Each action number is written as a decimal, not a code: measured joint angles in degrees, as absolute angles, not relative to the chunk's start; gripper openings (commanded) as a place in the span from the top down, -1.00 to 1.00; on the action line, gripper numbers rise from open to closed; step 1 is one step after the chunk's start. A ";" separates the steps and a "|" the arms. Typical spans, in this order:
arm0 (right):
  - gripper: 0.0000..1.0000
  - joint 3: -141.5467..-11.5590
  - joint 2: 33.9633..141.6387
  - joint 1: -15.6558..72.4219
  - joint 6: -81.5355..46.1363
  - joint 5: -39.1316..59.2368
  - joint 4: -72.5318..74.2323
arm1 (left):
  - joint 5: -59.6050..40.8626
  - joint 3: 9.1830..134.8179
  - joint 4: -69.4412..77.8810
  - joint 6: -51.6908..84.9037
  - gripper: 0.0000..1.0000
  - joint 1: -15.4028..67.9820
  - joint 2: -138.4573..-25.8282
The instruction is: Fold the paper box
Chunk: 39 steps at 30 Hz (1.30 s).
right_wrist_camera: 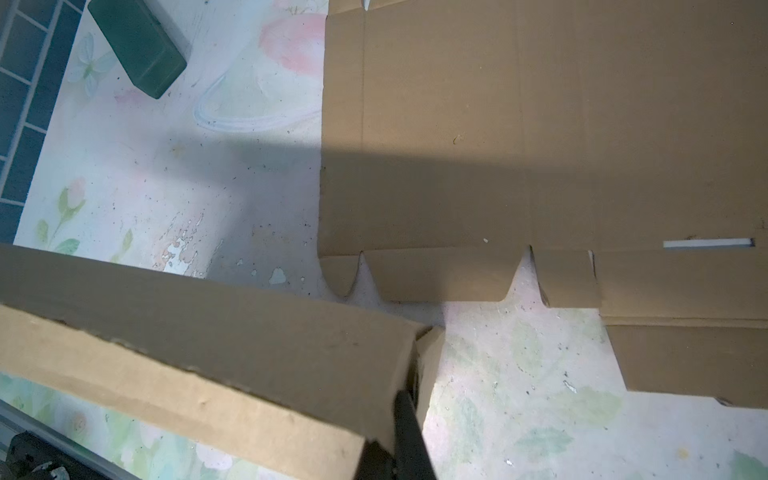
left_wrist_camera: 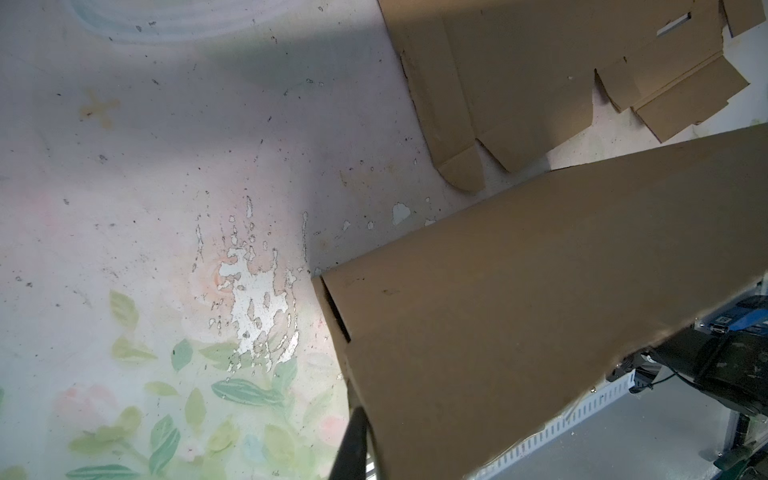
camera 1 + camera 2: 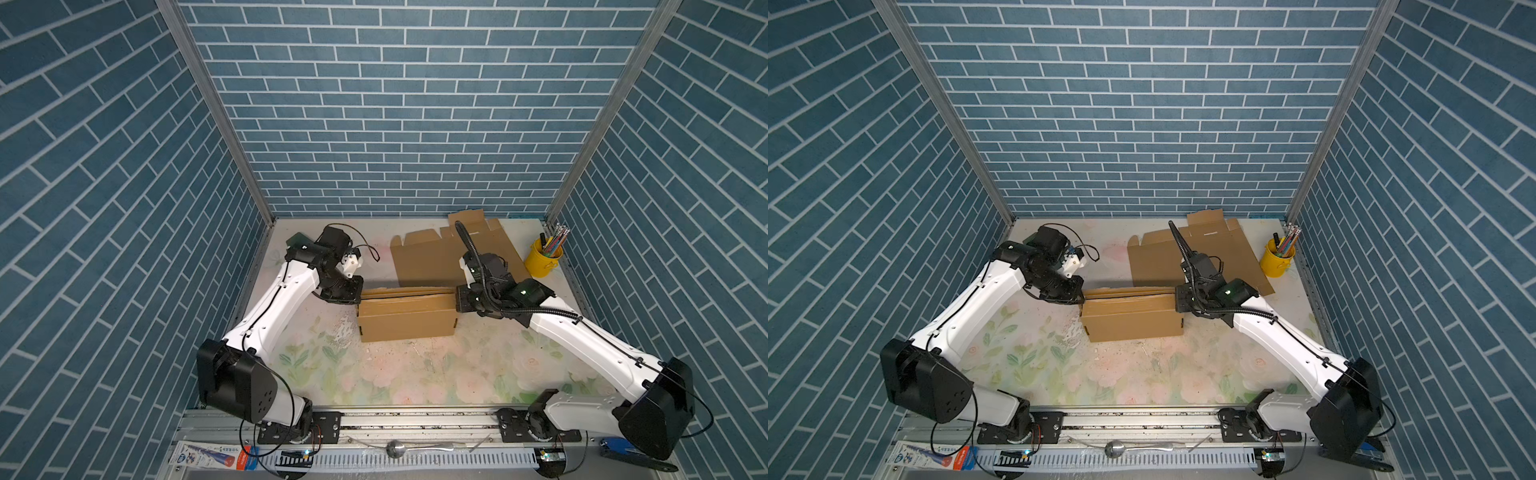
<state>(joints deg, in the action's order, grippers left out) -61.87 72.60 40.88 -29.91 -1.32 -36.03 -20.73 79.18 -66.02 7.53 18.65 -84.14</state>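
Top views both show the paper box (image 3: 405, 318) mid-surface (image 3: 415, 374), just near of a flat cardboard blank (image 3: 428, 257). Left pincer (image 3: 358, 297) and right pincer (image 3: 456, 299) each clench an end, likely bracing it square for folding.

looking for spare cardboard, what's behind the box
A flat, unfolded cardboard sheet lies behind the box. The right arm covers part of it.

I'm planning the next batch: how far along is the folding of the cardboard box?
Done: the cardboard box stands formed, walls up. In hand: left gripper and right gripper pinch its two ends. Remaining: apparently final tucking and release; whether the lid is locked is not visible. A second flat cardboard blank lies unfolded behind.
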 measured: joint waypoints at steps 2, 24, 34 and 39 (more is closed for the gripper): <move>1.00 -61.73 72.51 40.91 -30.11 -1.32 -35.94 | -20.69 79.35 -66.41 7.16 0.78 18.59 -84.16; 1.00 -61.32 72.47 41.25 -30.22 -1.08 -35.11 | -15.22 80.68 -68.25 3.81 0.46 18.41 -83.99; 1.00 -61.32 72.47 41.25 -30.24 -1.08 -35.11 | -14.83 77.91 -65.93 2.59 0.47 18.35 -81.54; 1.00 -61.32 72.47 41.25 -30.24 -1.08 -35.11 | -14.83 75.72 -64.10 2.42 0.56 18.39 -80.31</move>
<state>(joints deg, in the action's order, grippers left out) -61.32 72.47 41.25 -30.24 -1.08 -35.11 -14.83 75.72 -64.10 2.42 18.39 -80.31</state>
